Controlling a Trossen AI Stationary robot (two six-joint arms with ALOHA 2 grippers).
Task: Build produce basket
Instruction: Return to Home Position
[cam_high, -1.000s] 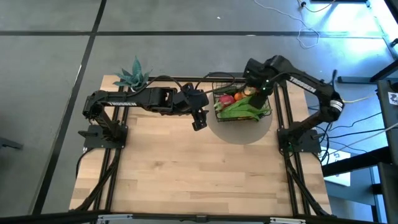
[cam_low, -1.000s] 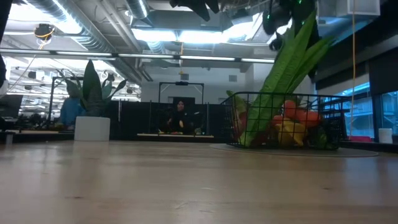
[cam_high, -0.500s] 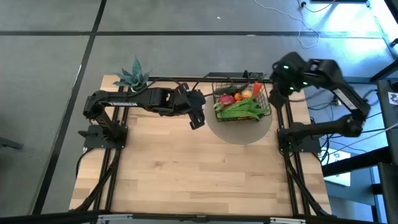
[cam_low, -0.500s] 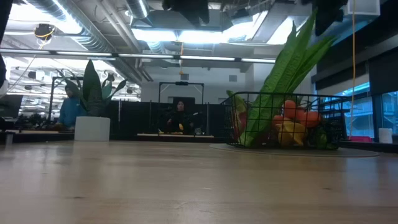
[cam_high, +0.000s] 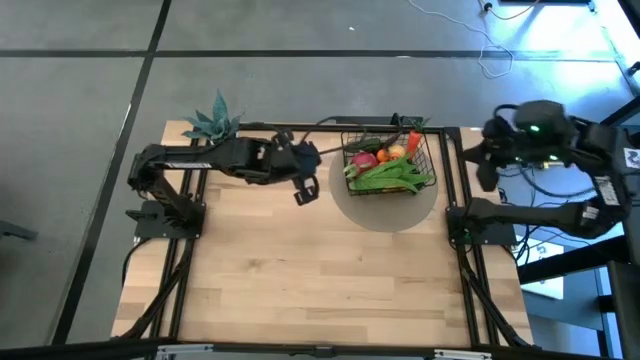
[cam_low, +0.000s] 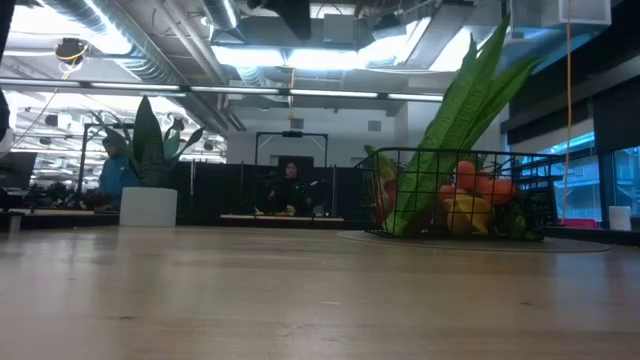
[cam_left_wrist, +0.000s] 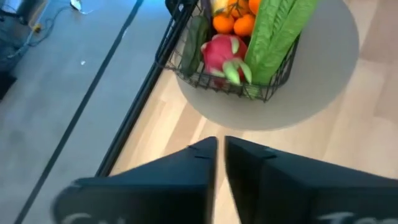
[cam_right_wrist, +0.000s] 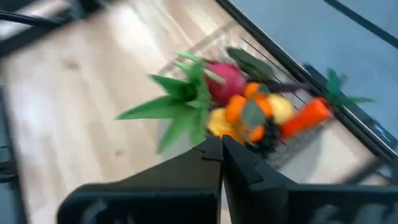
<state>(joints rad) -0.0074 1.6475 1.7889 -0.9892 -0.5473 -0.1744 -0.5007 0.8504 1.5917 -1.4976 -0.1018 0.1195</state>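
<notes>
The black wire basket (cam_high: 391, 166) stands on a round grey mat (cam_high: 392, 210) at the table's far right. In it lie the produce: a long green corn (cam_high: 392, 176) leaning on the rim with its leaves standing high (cam_low: 470, 90), a red dragon fruit (cam_left_wrist: 219, 55), oranges (cam_left_wrist: 233, 23) and a carrot (cam_right_wrist: 305, 117). My left gripper (cam_high: 303, 193) hovers shut to the left of the basket, above the table. My right gripper (cam_high: 486, 168) is shut and raised beyond the table's right edge, pointing back at the basket (cam_right_wrist: 249, 118).
A spiky blue-green potted plant (cam_high: 213, 122) stands at the table's far left corner. The near half of the wooden table (cam_high: 320, 280) lies bare. Black frame rails (cam_high: 462, 260) run along both sides. People (cam_low: 289, 190) sit in the room behind.
My right gripper has drawn back from over the basket, rising and swinging past the table's right edge. My left gripper has shifted a little toward the table's left. The basket and its produce have stayed in place.
</notes>
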